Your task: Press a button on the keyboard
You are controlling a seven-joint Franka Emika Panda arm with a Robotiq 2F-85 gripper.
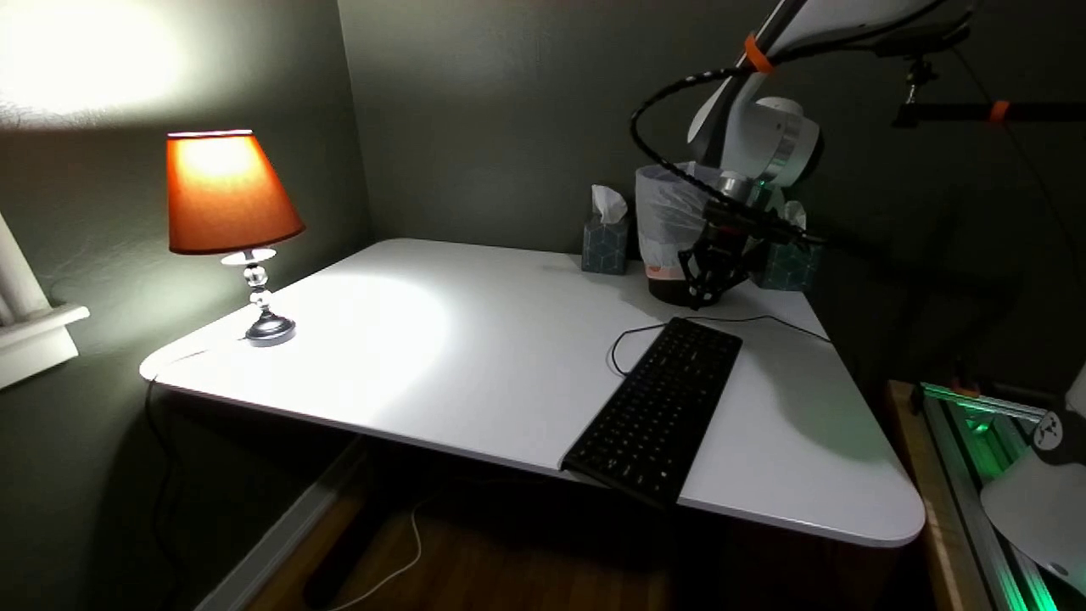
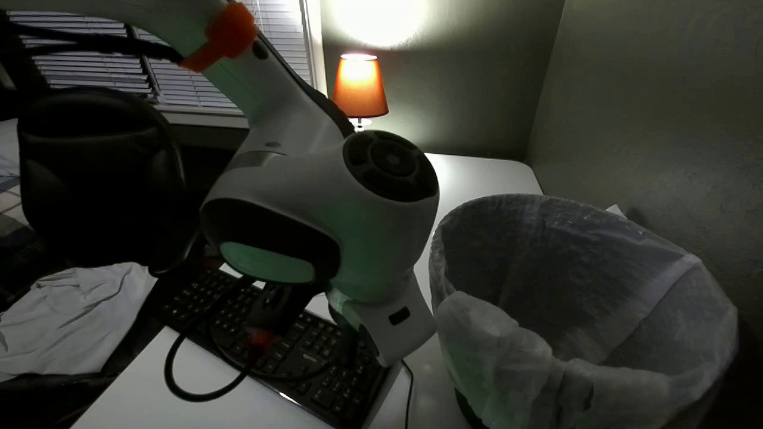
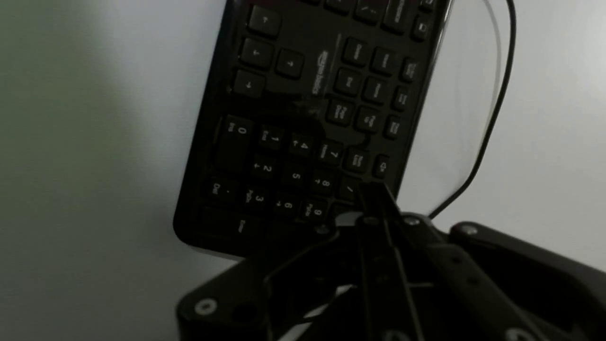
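- White counter (image 1: 509, 339) against dark walls (image 1: 492, 127); lit lamp (image 1: 229, 199) well apart from the end effector (image 3: 374, 189).
- End effector: fingers (image 3: 370, 203) pressed together.
- Keyboard (image 3: 293, 109): below the end effector, number pad (image 3: 284, 175) nearest the fingertips; contact cannot be determined.
- Keyboard's opposite end, away from the end effector, reaches the counter's edge.
- Cable (image 3: 492, 118): near the end effector, on the counter.
- Lined bin (image 2: 506, 363): near the end effector.
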